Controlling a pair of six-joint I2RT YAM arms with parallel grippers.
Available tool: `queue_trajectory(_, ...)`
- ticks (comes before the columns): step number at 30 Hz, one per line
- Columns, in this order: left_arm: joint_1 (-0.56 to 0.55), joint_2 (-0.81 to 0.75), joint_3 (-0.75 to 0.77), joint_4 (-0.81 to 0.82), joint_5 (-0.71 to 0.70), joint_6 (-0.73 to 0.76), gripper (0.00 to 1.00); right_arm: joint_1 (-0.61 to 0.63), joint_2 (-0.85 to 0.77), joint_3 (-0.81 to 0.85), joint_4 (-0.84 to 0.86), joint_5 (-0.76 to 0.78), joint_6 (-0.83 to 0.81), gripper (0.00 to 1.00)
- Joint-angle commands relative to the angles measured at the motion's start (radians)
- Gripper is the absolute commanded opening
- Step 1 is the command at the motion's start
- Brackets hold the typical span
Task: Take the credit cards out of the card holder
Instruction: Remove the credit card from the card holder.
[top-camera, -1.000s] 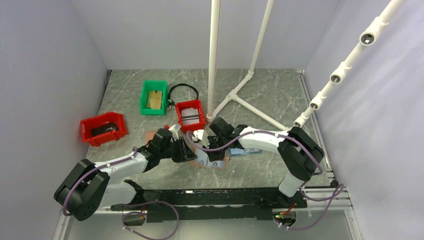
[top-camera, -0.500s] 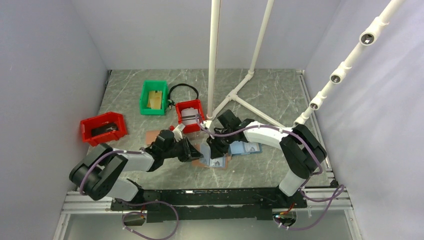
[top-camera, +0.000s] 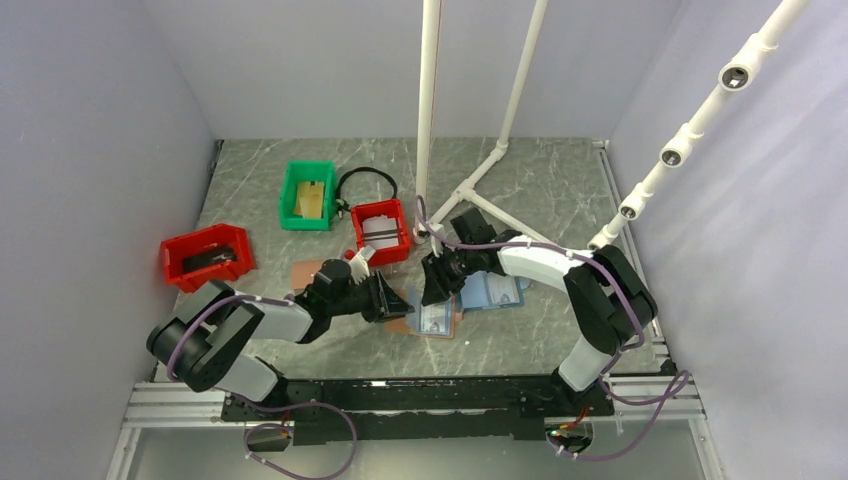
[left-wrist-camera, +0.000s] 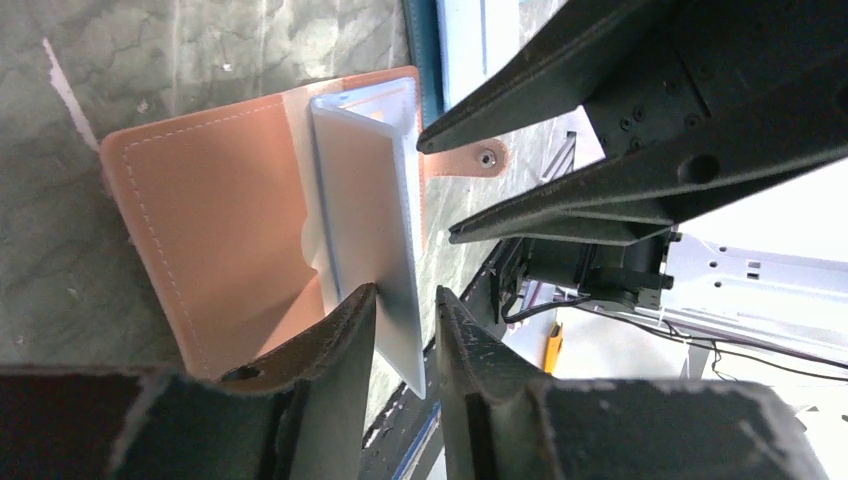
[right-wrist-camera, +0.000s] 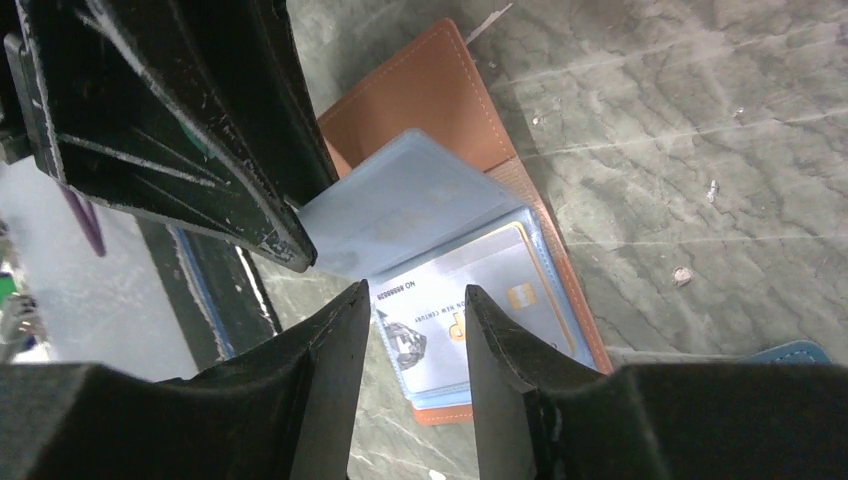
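The card holder lies open on the table, brown outside and light blue inside, with its snap tab at the right edge. My left gripper is part open, with a pale blue sleeve page raised off the holder between its fingers. In the top view it is at the holder's left edge. My right gripper is open just above a grey-white credit card that lies in the holder's right half. In the top view it is over the holder's far side.
An all-blue bifold holder lies open right of the card holder. Behind stand two red bins, a green bin, a black cable and a white pipe frame. A flat brown piece lies left.
My left gripper has moved right to the holder's edge and has the sleeve page raised. My right gripper has pulled back a little toward the far side of the holder.
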Motion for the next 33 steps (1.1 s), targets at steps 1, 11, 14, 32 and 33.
queue_trajectory(1,-0.007,-0.053,0.034,0.012,0.011,0.010,0.35,-0.026,-0.015,-0.015,0.069,-0.085,0.115,0.43)
queue_trajectory(11,-0.012,0.008,0.035,0.085,0.016,-0.014,0.20,-0.039,0.015,-0.035,0.103,-0.100,0.212,0.39)
queue_trajectory(14,-0.014,0.030,0.034,0.118,0.023,-0.024,0.03,-0.040,0.022,-0.033,0.095,-0.083,0.212,0.38)
queue_trajectory(32,-0.019,0.119,0.057,0.170,0.045,-0.041,0.01,-0.094,0.057,-0.038,0.093,-0.123,0.253,0.53)
queue_trajectory(33,-0.019,0.125,0.061,0.172,0.048,-0.042,0.02,-0.101,0.055,-0.043,0.103,-0.136,0.263,0.53)
